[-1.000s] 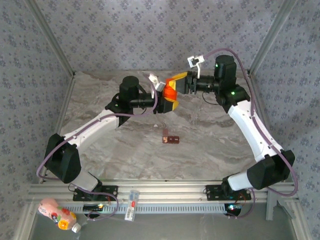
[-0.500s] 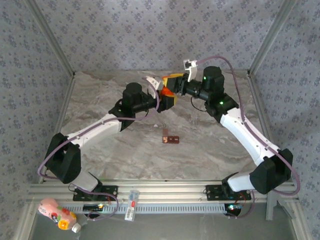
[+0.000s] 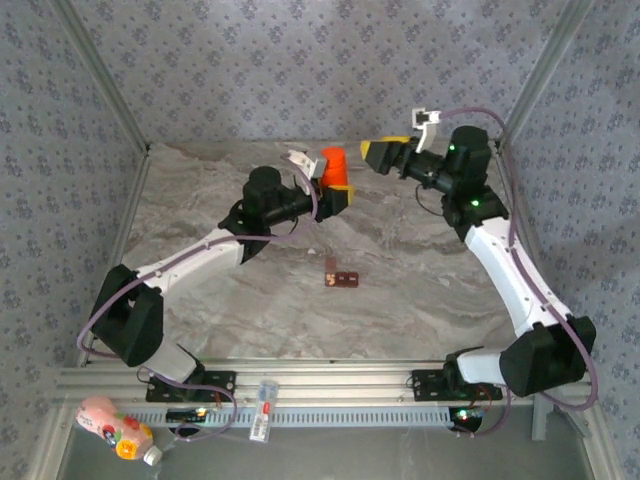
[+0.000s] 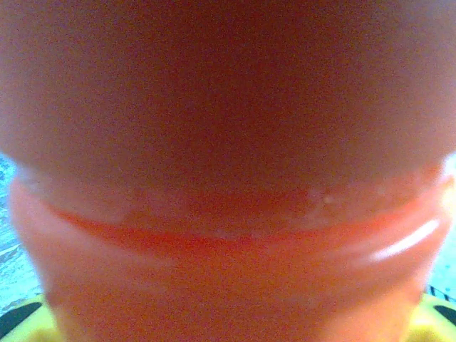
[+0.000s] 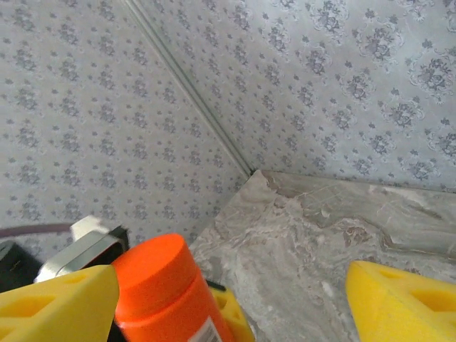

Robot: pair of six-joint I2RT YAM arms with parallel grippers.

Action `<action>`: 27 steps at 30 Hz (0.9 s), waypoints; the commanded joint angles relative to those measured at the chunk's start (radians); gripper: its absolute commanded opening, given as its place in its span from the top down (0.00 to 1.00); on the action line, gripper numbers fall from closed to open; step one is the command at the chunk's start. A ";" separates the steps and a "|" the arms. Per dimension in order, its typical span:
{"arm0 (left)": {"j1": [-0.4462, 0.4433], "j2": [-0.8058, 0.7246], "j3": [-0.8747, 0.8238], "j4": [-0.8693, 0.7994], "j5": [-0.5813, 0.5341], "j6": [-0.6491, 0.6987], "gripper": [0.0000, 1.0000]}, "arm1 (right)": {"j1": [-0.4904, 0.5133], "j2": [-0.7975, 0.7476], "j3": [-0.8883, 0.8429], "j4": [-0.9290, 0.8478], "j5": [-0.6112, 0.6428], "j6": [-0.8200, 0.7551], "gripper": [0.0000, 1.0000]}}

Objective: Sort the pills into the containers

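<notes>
Upper centre of top view: left gripper point(image 3: 335, 193) pinching orange bottle point(image 3: 334, 165). Right gripper point(image 3: 383, 153) just right of bottle, apart from it. Containers point(image 3: 341, 279) near frame centre, below bottle.
Left wrist: bottle hard against lens, yellow fingertips point(image 4: 18, 322) at lower corners.
Right wrist: fingers point(image 5: 57, 299) spread wide, bottle lower left.

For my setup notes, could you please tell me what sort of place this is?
Probably a robot test cell: grey patterned wall panels in silver metal framing, black-and-white left arm and right arm at a marble-look table.
</notes>
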 commanded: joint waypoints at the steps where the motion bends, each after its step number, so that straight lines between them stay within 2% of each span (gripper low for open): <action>1: 0.022 -0.032 0.045 0.036 0.173 0.012 1.00 | -0.025 -0.005 0.062 -0.071 -0.220 -0.057 0.15; 5: 0.028 -0.027 0.085 -0.025 0.325 0.035 1.00 | -0.018 0.052 0.137 -0.153 -0.364 -0.117 0.13; 9: 0.028 -0.006 0.137 -0.103 0.439 0.049 1.00 | 0.028 0.091 0.194 -0.215 -0.380 -0.168 0.12; 19: 0.026 -0.002 0.147 -0.126 0.453 0.054 1.00 | 0.087 0.129 0.228 -0.268 -0.368 -0.214 0.16; 22: 0.026 -0.002 0.148 -0.128 0.454 0.054 1.00 | 0.091 0.133 0.230 -0.268 -0.368 -0.212 0.27; 24: 0.027 -0.001 0.151 -0.131 0.453 0.058 1.00 | 0.092 0.136 0.230 -0.268 -0.368 -0.212 0.40; 27: 0.026 -0.002 0.154 -0.134 0.445 0.059 1.00 | 0.098 0.136 0.225 -0.265 -0.360 -0.210 0.53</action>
